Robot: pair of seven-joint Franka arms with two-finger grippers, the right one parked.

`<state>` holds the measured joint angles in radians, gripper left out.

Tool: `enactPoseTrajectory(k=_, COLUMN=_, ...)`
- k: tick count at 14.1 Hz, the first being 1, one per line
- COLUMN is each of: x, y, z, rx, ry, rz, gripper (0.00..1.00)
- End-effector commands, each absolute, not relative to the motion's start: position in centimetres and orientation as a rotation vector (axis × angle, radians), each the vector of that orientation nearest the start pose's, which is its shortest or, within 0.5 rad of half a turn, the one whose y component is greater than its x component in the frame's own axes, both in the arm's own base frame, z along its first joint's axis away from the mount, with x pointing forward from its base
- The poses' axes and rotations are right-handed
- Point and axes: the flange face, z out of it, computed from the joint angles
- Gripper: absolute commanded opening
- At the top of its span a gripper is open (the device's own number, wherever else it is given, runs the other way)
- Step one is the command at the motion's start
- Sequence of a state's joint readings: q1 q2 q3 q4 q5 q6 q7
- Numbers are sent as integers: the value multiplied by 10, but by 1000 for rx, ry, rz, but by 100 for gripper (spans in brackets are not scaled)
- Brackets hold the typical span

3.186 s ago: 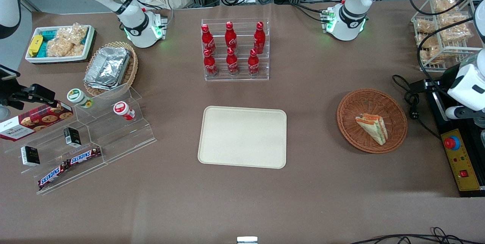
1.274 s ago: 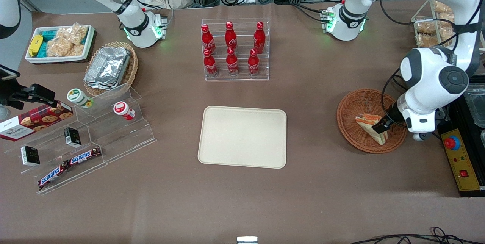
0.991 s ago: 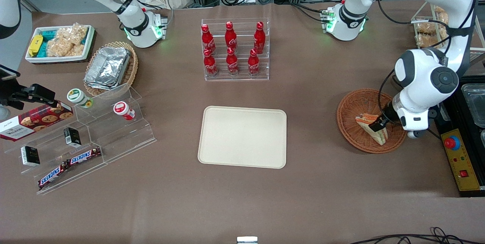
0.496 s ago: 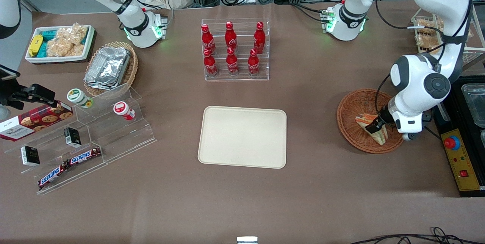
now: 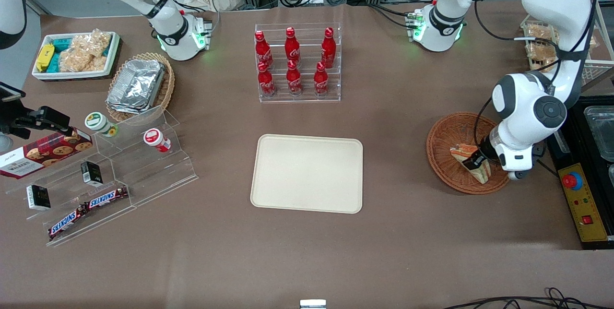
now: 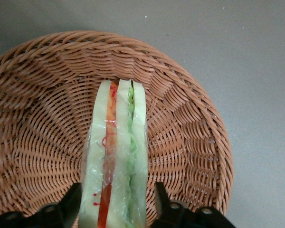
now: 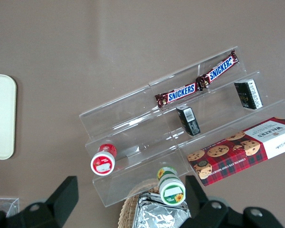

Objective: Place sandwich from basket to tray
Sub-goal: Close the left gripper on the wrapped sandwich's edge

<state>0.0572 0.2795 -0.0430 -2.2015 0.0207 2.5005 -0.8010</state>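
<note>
Sandwich [image 6: 116, 156]: wrapped wedge, end effector [image 6: 118, 209] astride

Lots of clutter around the edges. Top center of the frame had a clear rack [image 5: 297, 98] with six red cola bottles [image 5: 293, 77]. Upper left: a white bin [image 5: 112, 52] of bagged snacks, and just below it a tan wicker basket [image 5: 165, 90] holding foil containers [image 5: 136, 86]. Lower left was a clear stepped stand [image 5: 144, 174] with two small tubs [image 5: 154, 139], a cookie box [image 5: 43, 153], two Snickers bars [image 5: 88, 207] and two little dark boxes [image 5: 91, 173]. Lower right edge had a yellow control panel [image 5: 583, 201] with a red button.
</note>
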Motion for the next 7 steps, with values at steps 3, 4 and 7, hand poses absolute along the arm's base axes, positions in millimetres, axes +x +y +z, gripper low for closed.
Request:
enactPoseTrajectory(k=3, x=565, y=7, z=263, rx=-2882, ry=-1291, rz=-66, gripper=0)
enactPoseTrajectory(k=4, x=567, y=6, z=268, rx=-2884, ry=-1292, rz=-74, gripper=0)
enactPoseTrajectory(k=7, x=570, y=4, z=290, rx=-2889, ry=-1264, rz=-61, gripper=0)
